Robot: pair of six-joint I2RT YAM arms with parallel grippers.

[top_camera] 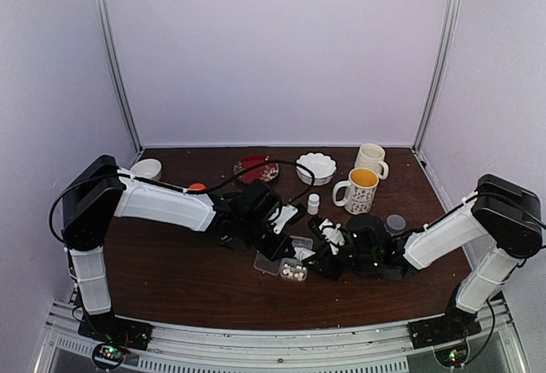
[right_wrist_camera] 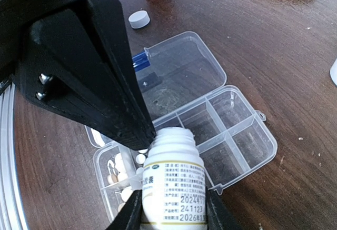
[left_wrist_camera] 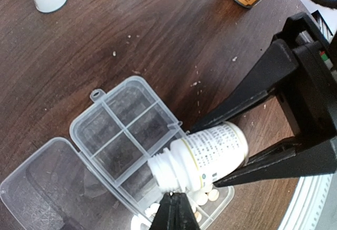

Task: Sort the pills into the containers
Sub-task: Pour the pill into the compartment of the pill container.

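From above, the left gripper (top_camera: 280,236) and right gripper (top_camera: 322,249) meet just over the clear pill box (top_camera: 271,262). There are pills (top_camera: 293,272) in its near cells.

In the left wrist view, the left jaws are pressed together on nothing. Their tip is just under the mouth of the white bottle (left_wrist_camera: 208,153), with pills on either side.

In the right wrist view, the right jaws clamp the bottle's sides. Pills lie in cells left of them.

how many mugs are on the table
2: a white mug at the back right, and a patterned mug with a yellow inside just in front of it.
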